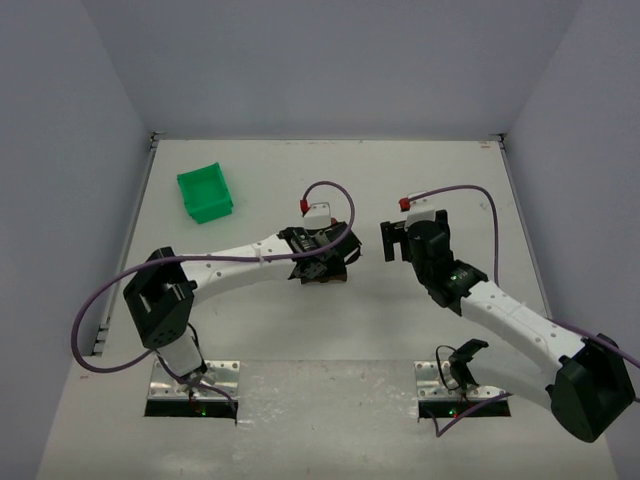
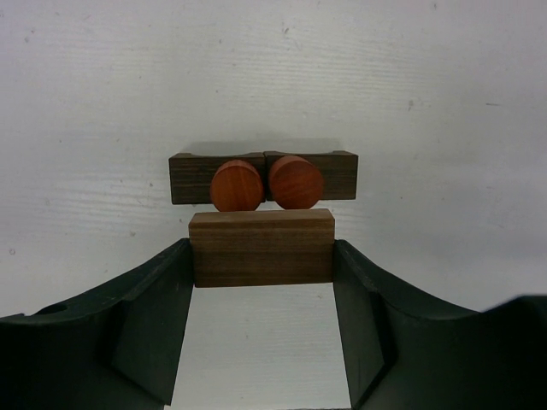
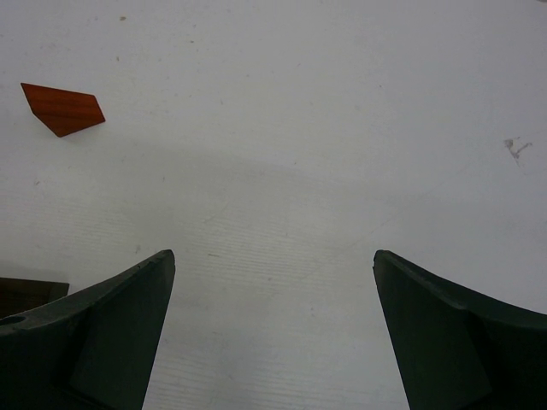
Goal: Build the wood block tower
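In the left wrist view my left gripper (image 2: 261, 253) is shut on a light brown rectangular block (image 2: 261, 235), with both fingertips pressed against its ends. Just beyond it, two dark brown blocks (image 2: 263, 171) lie end to end. Two reddish-orange round pieces (image 2: 267, 184) sit side by side against them. From above, the left gripper (image 1: 335, 262) covers this cluster at the table's middle. My right gripper (image 3: 273, 256) is open and empty over bare table. A reddish-orange wedge (image 3: 61, 108) lies to its far left, and a dark brown piece (image 3: 30, 295) shows beside its left finger.
A green plastic bin (image 1: 205, 192) stands at the back left. The right gripper (image 1: 395, 240) hovers just right of the left gripper. White walls enclose the table on three sides.
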`<state>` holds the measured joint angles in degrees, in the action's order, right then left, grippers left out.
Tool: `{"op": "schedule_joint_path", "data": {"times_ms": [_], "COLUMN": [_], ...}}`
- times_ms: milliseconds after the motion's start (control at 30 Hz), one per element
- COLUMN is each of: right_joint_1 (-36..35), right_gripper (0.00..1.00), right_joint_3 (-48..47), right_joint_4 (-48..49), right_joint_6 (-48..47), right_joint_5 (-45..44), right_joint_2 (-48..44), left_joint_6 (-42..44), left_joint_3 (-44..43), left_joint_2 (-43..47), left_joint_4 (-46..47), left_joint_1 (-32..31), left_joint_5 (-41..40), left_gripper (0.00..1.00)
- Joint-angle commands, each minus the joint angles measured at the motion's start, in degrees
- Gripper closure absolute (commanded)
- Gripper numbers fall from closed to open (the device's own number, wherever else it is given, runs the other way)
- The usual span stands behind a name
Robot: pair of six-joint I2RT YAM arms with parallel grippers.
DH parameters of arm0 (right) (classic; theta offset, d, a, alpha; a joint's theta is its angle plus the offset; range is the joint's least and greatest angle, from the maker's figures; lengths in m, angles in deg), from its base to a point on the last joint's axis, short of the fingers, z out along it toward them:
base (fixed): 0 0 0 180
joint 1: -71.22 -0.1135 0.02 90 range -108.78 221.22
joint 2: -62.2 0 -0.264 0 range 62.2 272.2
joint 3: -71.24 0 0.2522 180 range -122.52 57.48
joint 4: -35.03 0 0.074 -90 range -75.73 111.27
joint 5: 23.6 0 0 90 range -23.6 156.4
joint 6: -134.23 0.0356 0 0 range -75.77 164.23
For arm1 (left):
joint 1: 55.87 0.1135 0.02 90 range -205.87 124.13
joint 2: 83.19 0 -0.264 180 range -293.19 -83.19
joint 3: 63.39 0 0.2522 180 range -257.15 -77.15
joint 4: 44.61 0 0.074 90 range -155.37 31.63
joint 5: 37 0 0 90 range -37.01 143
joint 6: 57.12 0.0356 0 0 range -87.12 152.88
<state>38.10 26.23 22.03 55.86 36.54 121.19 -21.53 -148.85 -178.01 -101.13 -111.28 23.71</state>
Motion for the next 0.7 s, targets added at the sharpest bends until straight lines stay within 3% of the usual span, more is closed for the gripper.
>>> {"op": "schedule_joint_path", "data": {"times_ms": [0,333,667], "right_joint_1": [0.1,0.0,0.0], "right_gripper": [0.01,0.01,0.01], "right_joint_3": [0.4,0.2,0.2], "right_joint_4": [1.7,1.5,1.5], "right_joint_6": [1.1,0.9,1.0], "right_joint_5": [-0.5,-0.6,-0.9], "right_joint_2": [-1.2,-0.6,-0.5], "left_joint_6": [-0.4,3.6,4.7], "left_joint_3": [-3.6,-4.7,-5.3], "left_joint_2": [-2.0,-3.6,-5.5], "left_joint_4": [-1.3,1.3,1.7], "left_joint_1": [-0.5,-0.4,0.1], "left_joint_5": [-2.3,-2.8,-2.9], "left_gripper": [0.79,0.71,0.69]}}
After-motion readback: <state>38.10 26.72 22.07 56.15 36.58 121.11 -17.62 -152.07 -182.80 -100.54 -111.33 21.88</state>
